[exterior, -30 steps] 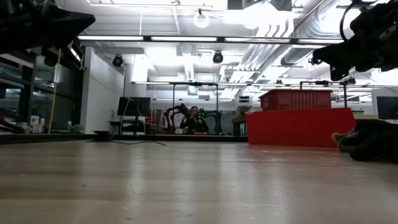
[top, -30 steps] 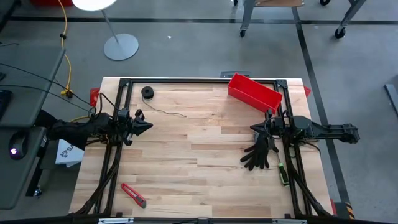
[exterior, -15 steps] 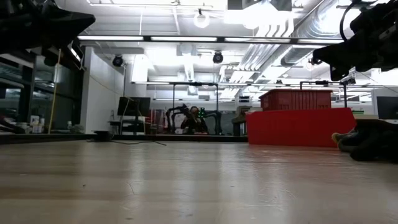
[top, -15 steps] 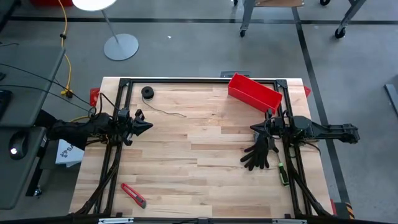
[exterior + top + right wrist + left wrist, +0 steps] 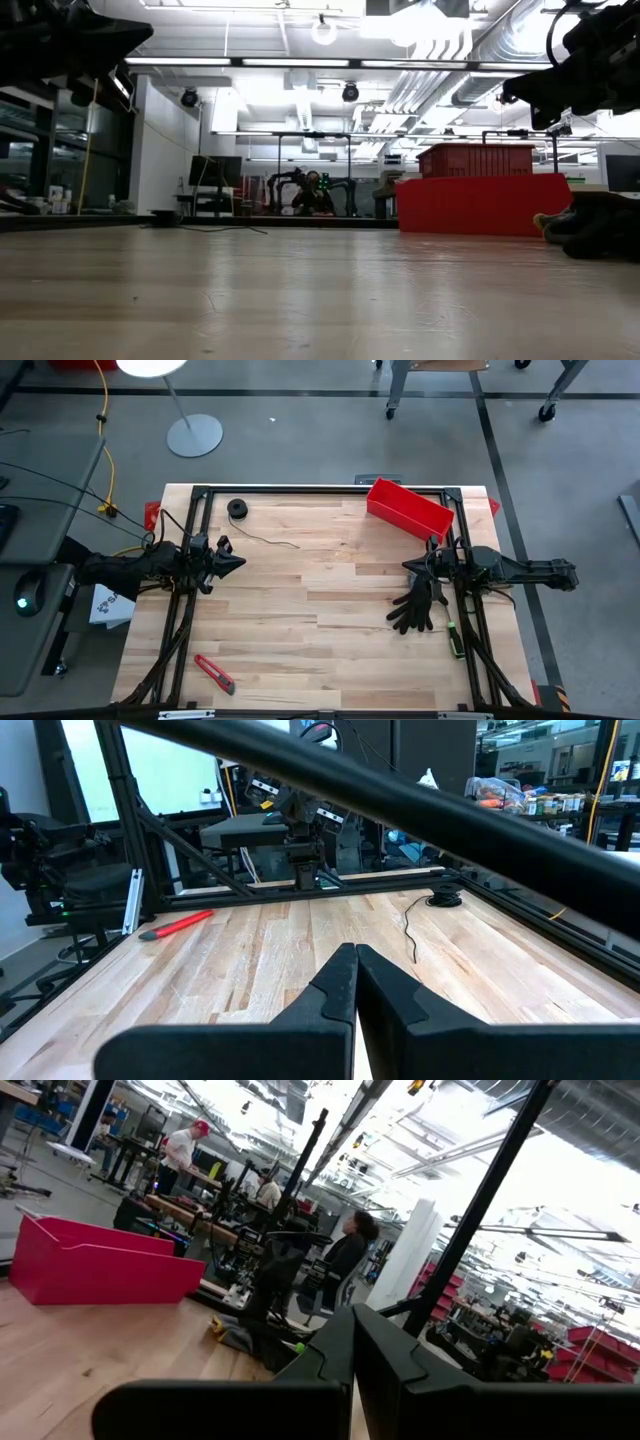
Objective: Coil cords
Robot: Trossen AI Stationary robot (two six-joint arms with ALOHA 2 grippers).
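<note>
Wooden table (image 5: pixel 330 650) under a black frame, workshop behind. Thin cord (image 5: pixel 262 539) lying loose near the far left corner, joined to small black spool (image 5: pixel 237 509). Left claw (image 5: pixel 236 561) pressed together, empty, hovering near the cord's free end. Right claw (image 5: pixel 408 566) also together, empty, at the opposite side above black gloves (image 5: pixel 417 606), beside red bin (image 5: pixel 408 507)

Red bin (image 5: pixel 409 507), black gloves (image 5: pixel 417 605), red cutter (image 5: pixel 215 674) on table (image 5: pixel 320 630).

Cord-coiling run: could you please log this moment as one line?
stage: not started | cord: loose, trailing from spool | left gripper: shut, empty, left side | right gripper: shut, empty, right side
</note>
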